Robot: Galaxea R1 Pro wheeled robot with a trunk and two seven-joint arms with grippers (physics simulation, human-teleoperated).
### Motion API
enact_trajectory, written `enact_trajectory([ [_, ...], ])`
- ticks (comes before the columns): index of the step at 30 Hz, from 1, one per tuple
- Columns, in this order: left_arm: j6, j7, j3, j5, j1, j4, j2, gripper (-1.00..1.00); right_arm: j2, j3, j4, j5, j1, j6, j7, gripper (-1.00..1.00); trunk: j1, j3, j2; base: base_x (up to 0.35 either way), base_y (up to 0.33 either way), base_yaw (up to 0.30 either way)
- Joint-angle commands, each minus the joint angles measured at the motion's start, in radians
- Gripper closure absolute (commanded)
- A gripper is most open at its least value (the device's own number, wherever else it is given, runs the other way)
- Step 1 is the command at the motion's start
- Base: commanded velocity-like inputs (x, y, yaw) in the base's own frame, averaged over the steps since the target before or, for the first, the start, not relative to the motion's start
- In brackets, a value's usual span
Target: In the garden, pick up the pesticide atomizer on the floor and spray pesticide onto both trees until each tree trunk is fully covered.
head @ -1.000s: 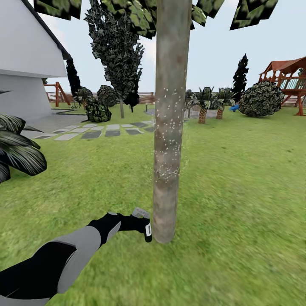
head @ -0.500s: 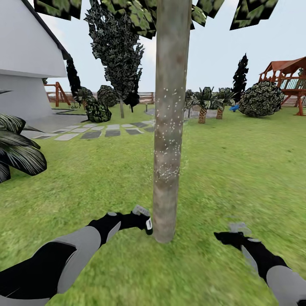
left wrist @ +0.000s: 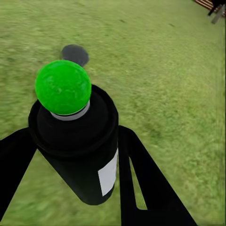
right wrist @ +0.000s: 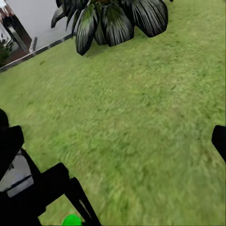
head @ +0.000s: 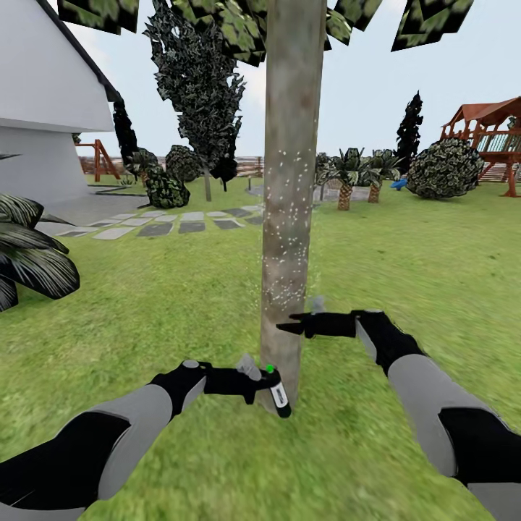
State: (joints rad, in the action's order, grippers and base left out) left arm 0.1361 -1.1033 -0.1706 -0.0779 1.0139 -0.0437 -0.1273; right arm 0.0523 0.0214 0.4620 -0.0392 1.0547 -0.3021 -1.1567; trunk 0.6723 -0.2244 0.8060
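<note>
Holding the atomizer (head: 278,394) low beside the trunk (head: 289,217), the left gripper (head: 255,382) is closing its dark fingers (left wrist: 141,183) on either side of the black bottle.

The bottle's top is showing green and its white label is facing outward; it is hanging just above the grass (head: 405,275) near the trunk's base; white specks are dotting the bark higher up; the right gripper (head: 289,327) is reaching across in front of the trunk, pointing toward the robot's left, and whether its jaws are parted cannot be told.

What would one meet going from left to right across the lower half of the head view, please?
Dark palm-like plant → left gripper → spray bottle in its jaws → tree trunk → right gripper reaching in front of the trunk.
</note>
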Motion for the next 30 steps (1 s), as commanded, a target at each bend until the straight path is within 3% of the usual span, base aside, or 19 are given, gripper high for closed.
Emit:
enact_trajectory([
  [1,0.002,-0.002,0.003,0.0,0.0,-0.001,-0.001,1.0,-0.015,0.0,0.003,-0.001,0.001,-0.003,-0.025,-1.0,0.0,0.0,0.0,0.0,0.0,0.0],
  [3,0.002,-0.007,0.002,0.0,0.0,-0.002,-0.002,1.0,-0.048,0.0,0.006,-0.002,0.003,-0.029,-0.082,-1.0,0.0,0.0,0.0,0.0,0.0,0.0],
  [6,0.002,-0.008,0.003,0.0,0.0,-0.002,-0.003,1.0,-0.066,0.014,0.007,-0.002,0.004,-0.052,-0.119,-1.0,0.0,0.0,0.0,0.0,0.0,0.0],
  [9,0.002,-0.009,0.005,0.0,0.0,-0.002,-0.002,1.0,-0.071,0.126,0.006,-0.002,0.002,-0.057,-0.126,-1.0,0.0,0.0,0.0,0.0,0.0,0.0],
  [12,0.002,-0.008,0.005,0.0,0.0,-0.002,-0.002,1.0,-0.071,0.172,0.005,-0.002,0.002,-0.058,-0.126,-1.0,0.0,0.0,0.0,0.0,0.0,0.0],
  [13,0.002,-0.007,0.005,0.0,0.0,-0.002,-0.002,1.0,-0.071,0.174,0.005,-0.002,0.002,-0.058,-0.126,1.0,0.0,0.0,0.0,0.0,0.0,0.0],
  [23,0.002,-0.007,0.006,0.0,0.0,-0.002,0.001,1.0,-0.07,0.18,0.002,-0.007,0.002,-0.056,-0.121,1.0,0.0,0.0,0.0,0.0,0.0,0.0],
  [27,0.002,-0.007,0.006,0.0,0.0,-0.002,0.002,1.0,-0.071,0.18,-0.019,-0.076,0.001,-0.054,-0.118,1.0,0.0,0.0,0.0,0.0,0.0,0.0],
  [30,0.002,-0.007,0.005,0.0,0.0,-0.003,0.002,1.0,-0.072,0.18,-0.034,-0.091,0.001,-0.053,-0.118,1.0,0.0,0.0,0.0,0.0,0.0,0.0],
])
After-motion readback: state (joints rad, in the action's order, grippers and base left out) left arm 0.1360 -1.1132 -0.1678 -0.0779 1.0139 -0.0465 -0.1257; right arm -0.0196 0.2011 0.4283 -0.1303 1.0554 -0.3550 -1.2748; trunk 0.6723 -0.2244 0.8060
